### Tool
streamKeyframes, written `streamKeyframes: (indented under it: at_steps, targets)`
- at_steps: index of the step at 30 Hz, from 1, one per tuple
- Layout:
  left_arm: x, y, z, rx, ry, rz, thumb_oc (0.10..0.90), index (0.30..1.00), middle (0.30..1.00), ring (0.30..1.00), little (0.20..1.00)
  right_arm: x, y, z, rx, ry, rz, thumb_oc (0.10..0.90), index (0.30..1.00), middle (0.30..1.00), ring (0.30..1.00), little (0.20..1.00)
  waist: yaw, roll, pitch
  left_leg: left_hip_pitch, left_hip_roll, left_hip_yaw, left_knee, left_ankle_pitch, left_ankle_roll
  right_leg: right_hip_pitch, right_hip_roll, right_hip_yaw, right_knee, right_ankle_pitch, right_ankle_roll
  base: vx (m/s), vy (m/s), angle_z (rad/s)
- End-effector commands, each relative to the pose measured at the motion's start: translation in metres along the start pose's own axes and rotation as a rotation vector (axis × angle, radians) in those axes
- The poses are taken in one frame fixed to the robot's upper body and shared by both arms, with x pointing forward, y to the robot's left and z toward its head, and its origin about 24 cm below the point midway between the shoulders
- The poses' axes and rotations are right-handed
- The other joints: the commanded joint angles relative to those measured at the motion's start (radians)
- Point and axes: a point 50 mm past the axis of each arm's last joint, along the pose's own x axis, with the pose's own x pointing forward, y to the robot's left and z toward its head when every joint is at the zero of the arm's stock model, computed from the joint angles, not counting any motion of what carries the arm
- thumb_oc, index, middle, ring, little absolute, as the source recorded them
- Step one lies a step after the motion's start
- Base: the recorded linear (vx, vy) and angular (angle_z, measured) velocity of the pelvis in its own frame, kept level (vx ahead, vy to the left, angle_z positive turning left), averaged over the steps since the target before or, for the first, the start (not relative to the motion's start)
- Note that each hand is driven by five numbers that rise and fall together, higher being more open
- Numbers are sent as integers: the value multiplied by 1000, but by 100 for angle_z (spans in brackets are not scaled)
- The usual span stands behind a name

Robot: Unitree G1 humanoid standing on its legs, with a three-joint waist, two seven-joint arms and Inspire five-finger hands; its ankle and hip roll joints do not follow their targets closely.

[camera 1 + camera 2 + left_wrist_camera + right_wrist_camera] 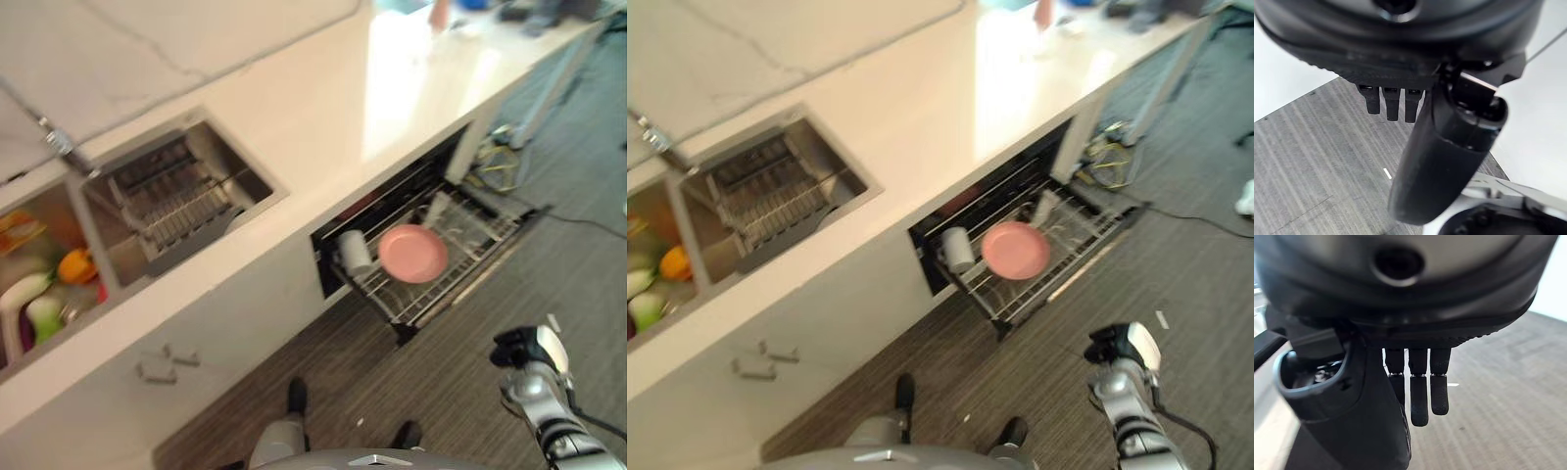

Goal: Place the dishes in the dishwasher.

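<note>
1. Left hand (1444, 161): fingers hang straight and relaxed above grey plank floor (1317, 161), nothing in the palm. Right hand (1418, 396): fingers closed, curled in, holding nothing.
2. Head views: the right arm's wrist end sits at about 5 o'clock, low, above the floor and well apart from everything.
3. Sink: a heap of coloured toy vegetables, orange, green and white (44, 289), in the left-hand basin of the steel sink (257, 179) at 9 o'clock, sunk into the white stone countertop (333, 108). The right-hand basin holds a bare wire drying rack (176, 201).
4. Target: pulled-out wire dishwasher rack (431, 294), about 3 o'clock of frame centre, under the counter edge. It already carries a round pink plate (412, 253) lying flat and a grey cup (355, 251) on its side just beside it, toward the cabinet.
5. Key relation: the sink heap lies up and to 10 o'clock from both hands, on the robot's left, so the left hand looks the nearer. Rack's long axis runs along the cabinet, roughly 8-to-2.
6. Edges: sink rim and basin divider box in the heap. Counter lip overhangs the rack's inner end.
7. Room: open slots at the rack's outer end, 4 o'clock of the plate; floor in front is free.
</note>
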Motion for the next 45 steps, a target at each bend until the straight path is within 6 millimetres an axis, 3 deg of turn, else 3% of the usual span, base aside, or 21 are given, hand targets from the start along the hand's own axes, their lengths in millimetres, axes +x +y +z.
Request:
streamKeyframes:
  at_steps: [1, 6, 8, 11, 14, 15, 17, 20, 21, 23, 26, 29, 31, 32, 33, 35, 36, 37, 38, 40, 45]
  targets:
    - [4, -5, 18, 54, -18, 4, 800, 900, 900, 900, 900, 21, -30, 85, 203, -225, -131, 400, 300, 300, 300, 300, 83, 8, 63, 66, -34, -36, 6, -187, -20, -16, -105, -45, 55, -39, 77, -21, -21, 95]
    - [2, -6, 5, 81, -1, -6, 800, 900, 900, 900, 900, 27, -46, 114, 31, -336, -158, 400, 300, 300, 300, 300, 131, 41, 85, 15, -51, -83, 6, -157, -32, -10, -124, -123, 67, -41, 85, -24, -15, 64]
    - [1, -2, 2, 93, -5, 4, 800, 900, 900, 900, 900, 25, -69, 166, -197, -554, -236, 400, 300, 300, 300, 300, 156, 43, 102, -15, -55, -91, 5, -139, -41, -25, -133, -144, 71, -36, 90, -25, -18, 46]
    - [1, -3, 9, 109, -44, -4, 800, 900, 900, 900, 900, 20, -101, 215, -297, -696, -348, 400, 300, 300, 300, 300, 180, 37, 117, -47, -50, -93, 5, -125, -50, -43, -133, -158, 69, -31, 93, -36, -35, 24]
    - [2, -4, 17, 103, -74, -7, 800, 900, 900, 900, 900, 12, -118, 244, -304, -771, -419, 400, 300, 300, 300, 300, 187, 32, 128, -68, -49, -101, 5, -119, -53, -59, -130, -164, 70, -29, 92, -31, -51, 10]
    - [2, -3, 25, 106, -102, 2, 800, 900, 900, 900, 900, -2, -139, 273, -196, -842, -507, 400, 300, 300, 300, 300, 193, 23, 139, -85, -50, -108, 5, -115, -54, -72, -126, -165, 72, -30, 91, -31, -68, 19]
    - [3, 1, 34, 116, -135, 25, 800, 900, 900, 900, 900, -17, -166, 297, -49, -905, -601, 400, 300, 300, 300, 300, 206, 6, 150, -103, -49, -120, 5, -109, -57, -81, -119, -176, 75, -37, 87, -37, -103, 29]
    - [3, 6, 35, 89, -133, 38, 800, 900, 900, 900, 900, -21, -176, 303, -7, -916, -626, 400, 300, 300, 300, 300, 215, -5, 150, -110, -48, -130, 5, -107, -59, -82, -115, -189, 81, -42, 84, -5, -70, 31]
    - [3, 8, 34, 61, -125, 46, 800, 900, 900, 900, 900, -22, -177, 304, -2, -918, -624, 428, 342, 342, 342, 342, 218, -9, 149, -112, -49, -133, 5, -106, -60, -80, -113, -192, 81, -44, 83, 0, -45, 22]
    - [3, 11, 31, 26, -112, 59, 800, 900, 900, 900, 900, -21, -174, 303, 10, -913, -611, 800, 900, 900, 900, 900, 219, -13, 147, -114, -50, -138, 5, -105, -61, -78, -109, -198, 81, -47, 81, -2, -48, 10]
    - [3, 12, 28, -19, -99, 69, 800, 900, 900, 900, 900, -19, -160, 300, 51, -903, -555, 800, 900, 900, 900, 900, 219, -19, 146, -114, -49, -142, 5, -106, -62, -75, -105, -200, 81, -49, 77, -1, -18, 2]
    - [3, 7, 34, -30, -128, 32, 800, 900, 900, 900, 900, -2, -104, 265, 80, -788, -371, 800, 900, 900, 900, 900, 219, -32, 137, -100, -44, -142, 5, -110, -63, -59, -99, -207, 84, -57, 72, 2, -41, 1]
    - [3, 6, 42, -32, -159, 19, 800, 900, 900, 900, 900, 9, -60, 223, 95, -656, -229, 800, 900, 900, 900, 900, 208, -37, 131, -86, -33, -132, 5, -114, -66, -43, -95, -211, 89, -67, 67, 4, -34, 19]
    - [3, 11, 44, -42, -170, 33, 800, 900, 900, 900, 900, 10, -41, 198, 142, -575, -174, 800, 900, 900, 900, 900, 201, -43, 126, -75, -26, -123, 5, -117, -69, -31, -94, -216, 92, -72, 66, 18, -35, 25]
    - [3, 14, 47, -69, -167, 52, 800, 900, 900, 900, 900, 8, -6, 150, 269, -398, -88, 800, 900, 900, 900, 900, 184, -47, 117, -54, -6, -97, 5, -121, -72, -7, -94, -229, 97, -81, 63, 15, -41, 22]
    - [4, 20, 45, -81, -152, 65, 800, 900, 900, 900, 900, 5, 8, 126, 283, -326, -49, 800, 900, 900, 900, 900, 179, -55, 110, -38, 1, -85, 6, -125, -75, 6, -92, -231, 98, -87, 61, 31, -28, 45]
    - [4, 27, 40, -125, -115, 69, 800, 900, 900, 900, 900, -3, 31, 74, 245, -178, 49, 800, 900, 900, 900, 900, 156, -68, 91, -5, 19, -55, 11, -128, -82, 35, -83, -233, 102, -100, 56, 52, -19, 52]
    - [4, 28, 39, -124, -112, 70, 800, 900, 900, 900, 900, -4, 32, 73, 244, -176, 54, 800, 900, 900, 900, 900, 157, -69, 91, -2, 19, -55, 11, -130, -83, 38, -83, -233, 101, -101, 56, 131, -26, 34]
    - [4, 31, 33, -139, -86, 57, 800, 900, 900, 900, 900, -13, 44, 37, 207, -85, 125, 800, 900, 900, 900, 900, 150, -83, 70, 26, 28, -46, 13, -139, -86, 66, -76, -238, 103, -109, 53, 124, -9, 11]
    - [2, 40, 21, -207, -61, 61, 800, 900, 900, 900, 900, -18, 40, 12, 200, -35, 126, 800, 900, 900, 900, 900, 135, -98, 44, 67, 38, -32, 15, -155, -79, 90, -69, -232, 108, -119, 52, 128, 8, 9]
    - [-2, 57, 1, -389, -8, 111, 800, 900, 900, 900, 900, -16, 34, 8, 308, 25, 82, 800, 900, 900, 900, 900, 127, -133, -18, 173, 45, 19, 18, -197, -61, 129, -67, -177, 122, -125, 52, 76, 78, -38]
